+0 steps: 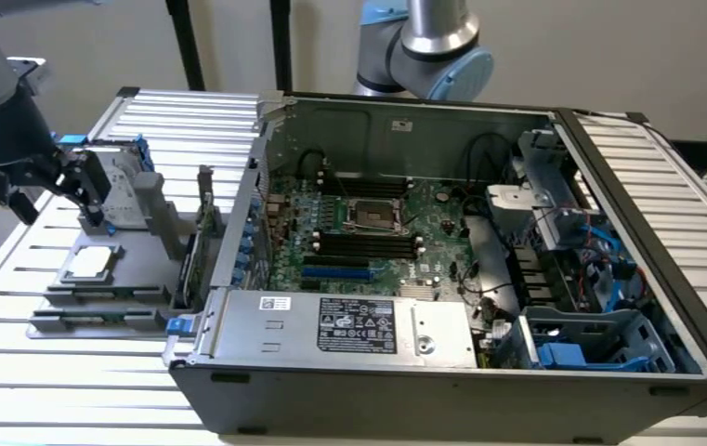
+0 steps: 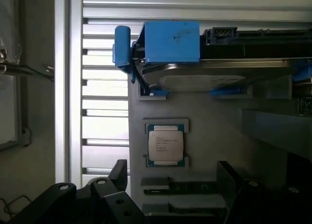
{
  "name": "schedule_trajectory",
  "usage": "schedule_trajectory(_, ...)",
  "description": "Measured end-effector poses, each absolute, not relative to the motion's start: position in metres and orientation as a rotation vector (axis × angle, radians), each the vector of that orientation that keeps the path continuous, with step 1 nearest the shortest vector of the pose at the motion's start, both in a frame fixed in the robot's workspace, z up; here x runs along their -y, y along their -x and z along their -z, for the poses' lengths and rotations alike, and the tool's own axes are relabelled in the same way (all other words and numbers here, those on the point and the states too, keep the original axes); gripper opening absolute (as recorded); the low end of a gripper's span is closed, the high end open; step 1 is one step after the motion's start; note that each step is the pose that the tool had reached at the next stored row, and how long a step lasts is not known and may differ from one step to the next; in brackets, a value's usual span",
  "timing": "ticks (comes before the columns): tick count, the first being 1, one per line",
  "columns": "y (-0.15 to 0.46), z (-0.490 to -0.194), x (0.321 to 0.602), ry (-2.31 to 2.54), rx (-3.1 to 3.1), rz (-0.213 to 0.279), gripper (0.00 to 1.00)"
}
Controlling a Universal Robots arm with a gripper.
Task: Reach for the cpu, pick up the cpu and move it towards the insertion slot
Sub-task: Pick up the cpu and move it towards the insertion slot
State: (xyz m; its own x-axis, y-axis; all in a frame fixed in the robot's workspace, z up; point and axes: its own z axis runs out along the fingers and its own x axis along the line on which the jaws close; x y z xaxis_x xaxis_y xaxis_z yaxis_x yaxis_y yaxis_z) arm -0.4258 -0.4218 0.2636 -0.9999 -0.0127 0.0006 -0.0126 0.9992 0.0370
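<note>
The cpu (image 1: 90, 263) (image 2: 165, 145) is a small square chip with a silver-grey face, lying flat in a grey plastic holder (image 1: 124, 243) (image 2: 209, 121) on the slatted table, at the exterior view's left. My gripper (image 1: 59, 212) (image 2: 173, 185) hangs above the holder, a little short of the chip, open and holding nothing. Its dark fingers (image 2: 119, 173) stand wide apart, and the chip lies just beyond the gap between them. The insertion slot (image 1: 373, 216), a silver-framed square socket with a dark centre, sits on the motherboard inside the open computer case (image 1: 328, 409).
An upright silver hard drive (image 1: 111, 181) (image 2: 219, 73) with a blue frame (image 2: 170, 41) stands in the holder just behind the cpu. Black memory slots (image 1: 366, 246) and a blue card slot (image 1: 334, 274) lie near the socket. A second arm (image 1: 425, 46) rises behind the case.
</note>
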Motion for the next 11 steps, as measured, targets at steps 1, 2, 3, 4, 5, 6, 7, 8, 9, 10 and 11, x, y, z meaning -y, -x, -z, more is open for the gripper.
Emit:
schedule_trajectory(1, 0.426, -0.262, 0.422, -0.019, 3.14, 0.058, 0.82)
schedule_trajectory(2, 0.426, -0.26, 0.422, -0.019, 3.14, 0.058, 0.82)
schedule_trajectory(3, 0.426, -0.258, 0.422, -0.019, 3.14, 0.058, 0.82)
schedule_trajectory(4, 0.426, -0.256, 0.422, -0.019, 3.14, 0.058, 0.82)
schedule_trajectory(5, 0.426, -0.255, 0.422, -0.019, 3.14, 0.058, 0.82)
schedule_trajectory(6, 0.426, -0.253, 0.422, -0.018, 3.14, 0.058, 0.82)
schedule_trajectory(7, 0.426, -0.251, 0.422, -0.018, 3.14, 0.058, 0.82)
schedule_trajectory(8, 0.426, -0.249, 0.422, -0.018, 3.14, 0.058, 0.82)
schedule_trajectory(9, 0.426, -0.247, 0.423, -0.018, 3.14, 0.058, 0.82)
schedule_trajectory(10, 0.426, -0.245, 0.423, -0.018, 3.14, 0.058, 0.82)
schedule_trajectory(11, 0.426, -0.244, 0.423, -0.018, 3.14, 0.058, 0.82)
